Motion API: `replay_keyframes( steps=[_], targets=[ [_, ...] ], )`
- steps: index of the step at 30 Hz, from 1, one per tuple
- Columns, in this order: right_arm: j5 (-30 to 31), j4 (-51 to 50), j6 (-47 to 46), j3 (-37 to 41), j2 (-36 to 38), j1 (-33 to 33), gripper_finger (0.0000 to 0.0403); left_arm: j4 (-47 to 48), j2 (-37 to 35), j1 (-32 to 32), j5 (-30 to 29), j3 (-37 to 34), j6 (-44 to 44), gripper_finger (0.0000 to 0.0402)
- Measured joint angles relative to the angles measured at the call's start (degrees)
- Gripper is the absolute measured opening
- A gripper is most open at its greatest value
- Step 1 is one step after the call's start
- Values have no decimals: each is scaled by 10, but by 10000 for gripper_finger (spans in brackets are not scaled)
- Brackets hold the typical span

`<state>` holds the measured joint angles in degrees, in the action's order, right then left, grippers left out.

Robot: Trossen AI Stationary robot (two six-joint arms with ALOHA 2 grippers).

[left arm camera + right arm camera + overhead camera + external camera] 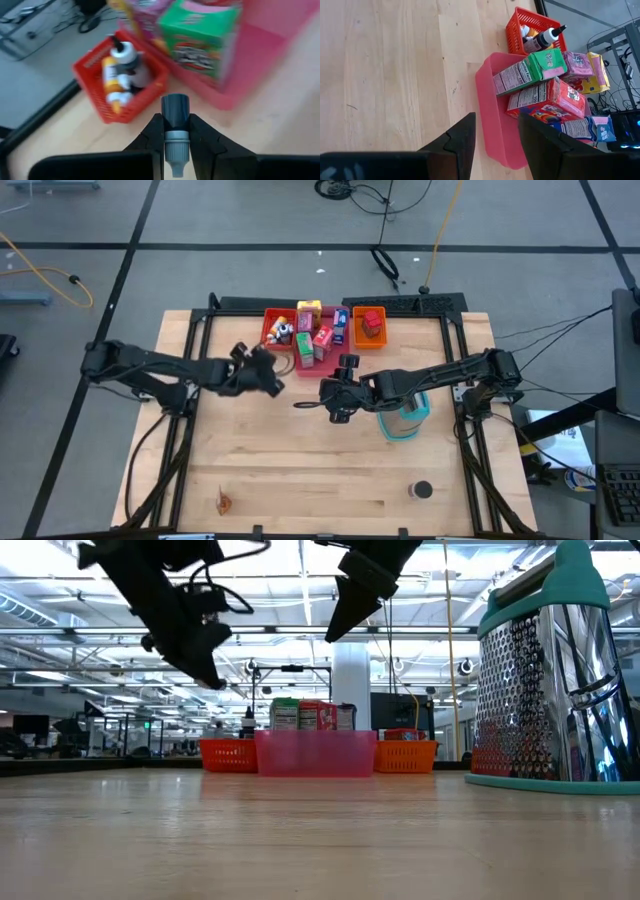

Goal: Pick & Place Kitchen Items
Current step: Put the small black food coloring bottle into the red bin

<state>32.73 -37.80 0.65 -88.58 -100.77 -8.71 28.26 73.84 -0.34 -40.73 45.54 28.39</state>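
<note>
While both arms hang above the counter (300, 470), the left tool (176, 145) is pinching a small dark bottle with a pale grey cap (175, 130), held off the surface just short of the pink tray (318, 355), on the side nearest the red basket (277, 328). Fingers (150, 137) pressed against the bottle's neck on both sides.

Right tool (496, 135) hovers near the pink tray, fingers (462, 137) spread apart, nothing between them.

Pink tray holds upright boxes: green box (530, 70), red box (550, 100), purple box (577, 62), yellow box (597, 75) behind it, blue box (585, 129) at the tray's far end.

Red basket, touching or just beside the pink tray, holds several small bottles, one white with a black nozzle (125, 55).

Orange basket (369, 328), on the pink tray's other side, holds a red block (372, 323).

Teal-and-white grater (550, 670) stands well apart from the pink tray, under the right arm's forearm in the high view.

Dark round can (421, 491) sits far from the tray near the counter's front edge. Small reddish thing (225, 502) also near that edge, too small to tell.
</note>
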Motion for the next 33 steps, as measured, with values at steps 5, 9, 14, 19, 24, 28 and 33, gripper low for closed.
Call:
replay_keyframes(
  steps=[5,9,14,19,24,28,33],
  targets=[
    [0,0,0,0,0,0,139,-14,0,79,5,0,-49,45],
    [0,0,0,0,0,0,139,-40,0,140,40,0,-79,45],
    [0,1,0,0,0,0,139,-88,0,200,79,0,-120,54],
    [0,3,0,0,0,0,139,-117,0,253,92,0,-151,48],
    [0,3,1,0,0,0,139,-167,8,302,158,1,-157,49],
    [0,3,1,0,0,0,139,-185,29,333,189,1,-162,58],
    [0,3,2,0,0,0,139,-191,66,364,229,1,-163,47]
  ],
)
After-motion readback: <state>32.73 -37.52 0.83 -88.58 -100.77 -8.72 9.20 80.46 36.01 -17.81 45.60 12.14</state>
